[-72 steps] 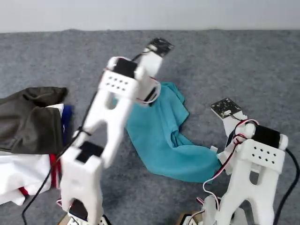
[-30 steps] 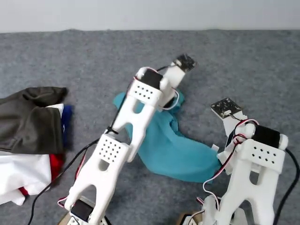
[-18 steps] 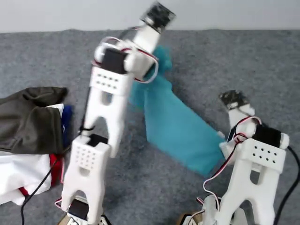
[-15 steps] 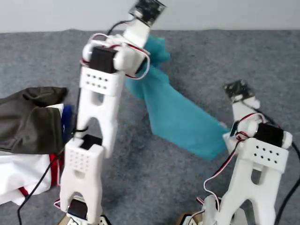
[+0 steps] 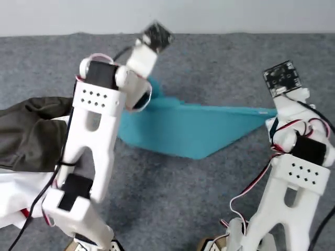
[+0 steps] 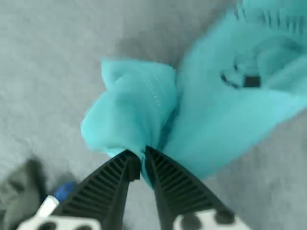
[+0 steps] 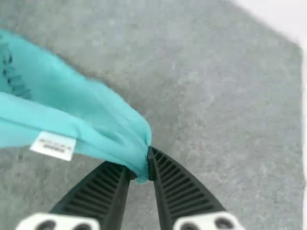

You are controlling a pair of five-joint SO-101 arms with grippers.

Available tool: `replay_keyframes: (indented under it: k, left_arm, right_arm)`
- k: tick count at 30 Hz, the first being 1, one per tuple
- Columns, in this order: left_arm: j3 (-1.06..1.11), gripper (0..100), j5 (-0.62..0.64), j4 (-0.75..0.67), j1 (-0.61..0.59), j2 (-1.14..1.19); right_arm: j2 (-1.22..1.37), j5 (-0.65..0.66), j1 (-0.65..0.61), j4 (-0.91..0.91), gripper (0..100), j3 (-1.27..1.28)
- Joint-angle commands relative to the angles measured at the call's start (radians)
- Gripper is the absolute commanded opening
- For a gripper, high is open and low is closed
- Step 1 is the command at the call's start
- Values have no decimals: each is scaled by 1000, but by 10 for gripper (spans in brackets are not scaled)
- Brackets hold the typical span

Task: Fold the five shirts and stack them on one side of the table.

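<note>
While the teal shirt [image 5: 193, 130] lay crumpled on the grey table [image 5: 225, 63] between the arms 2.4 s ago, it is now drawn out into a long flat wedge that spans the middle of the table from one arm to the other. It is wide at the left end and narrows to a point at the right. The left arm [image 5: 94, 130] has swung up and back toward the left side, carrying its end of the cloth with it. The right arm [image 5: 301, 157] has risen from its low pose near the table's front. The left gripper [image 6: 142, 158] has its jaws almost closed, pinching a bunched knot of the teal fabric. The right gripper [image 7: 139, 175] is likewise nearly closed, clamping a folded edge of the same shirt, with a white label [image 7: 53, 145] showing on the cloth just beside it. At the table's left side lies a pile with an olive shirt [image 5: 26, 133] on top of a white shirt [image 5: 21, 201], well apart from the teal one. A bit of blue cloth [image 6: 62, 190] shows beside the pile in the left wrist view. From above, the left arm's white body hides the shirt's wide end, the pinch there and part of the pile.
</note>
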Motion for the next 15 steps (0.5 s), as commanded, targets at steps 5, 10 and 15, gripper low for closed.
replay_keyframes:
  k: [5, 10, 15]
  left_arm:
    - [228, 151, -41, 20, -21, -245]
    - [274, 160, -41, 20, -41, -377]
    - [366, 160, -48, 20, -106, -466]
  right_arm:
    - [-27, 106, 22, -21, 10, 87]
    - [-19, 106, 48, -21, 10, 104]
    - [-18, 107, 93, -21, 10, 109]
